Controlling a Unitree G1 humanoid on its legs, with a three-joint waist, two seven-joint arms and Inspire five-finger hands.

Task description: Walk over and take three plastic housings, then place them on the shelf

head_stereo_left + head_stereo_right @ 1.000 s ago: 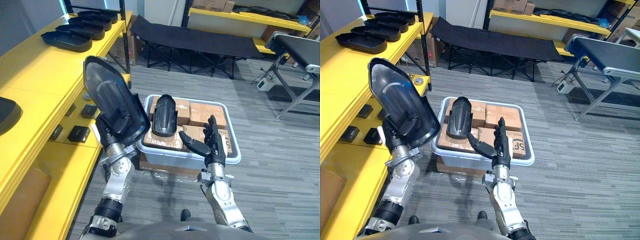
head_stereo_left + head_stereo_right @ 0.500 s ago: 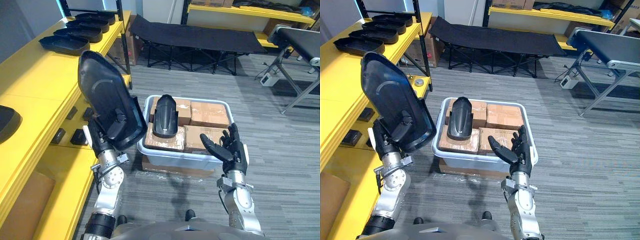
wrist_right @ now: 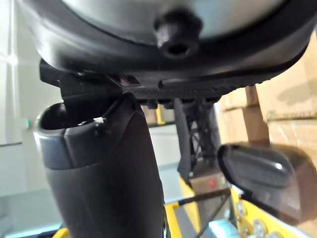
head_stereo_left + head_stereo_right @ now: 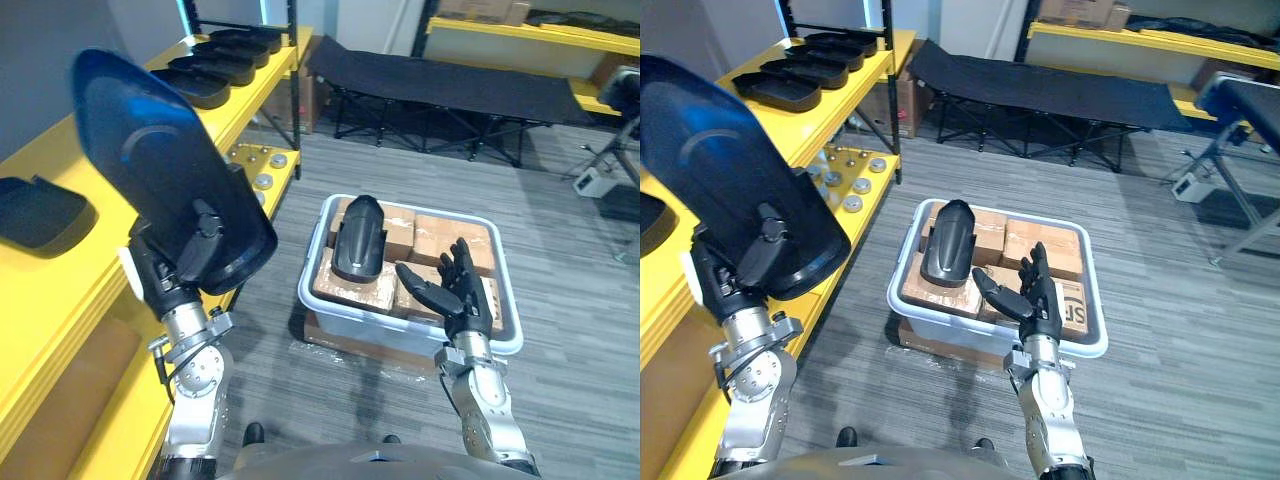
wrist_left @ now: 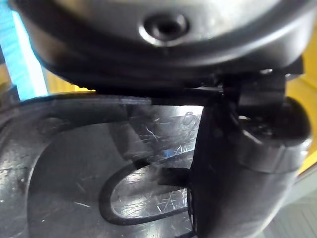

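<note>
Left hand: the left hand (image 4: 178,282) is clamped on the lower, broad end of the held housing (image 4: 160,180). Its fingers are curled round the edge, and the left wrist view shows the thumb pressed on the scratched inner face.
Why held so: gripping one end lifts the housing clear of the tub and above the level of the shelf's top — a carrying pose, judged fit for swinging it over the yellow shelf (image 4: 45,265) just beside that arm.
Held housing, axis: the long axis is near upright and leans toward the shelf. The narrower rounded end is up, and the face with the curved ridge is turned to the robot's head.
Right hand: the right hand (image 4: 462,292) has its fingers straight and spread and holds nothing. It hovers over the near rim of the tub (image 4: 335,312).
Second housing: the second housing (image 4: 358,238) lies open side up on the cardboard boxes (image 4: 440,228) inside the tub, with its long axis running away from the robot.
Housings on the shelf: the row of housings (image 4: 215,70) lies flat at the far end, with one more housing (image 4: 35,210) nearer, at the left edge.
Judgement: placement is not yet done — the open stretch of shelf between the two groups looks like the likely spot.
</note>
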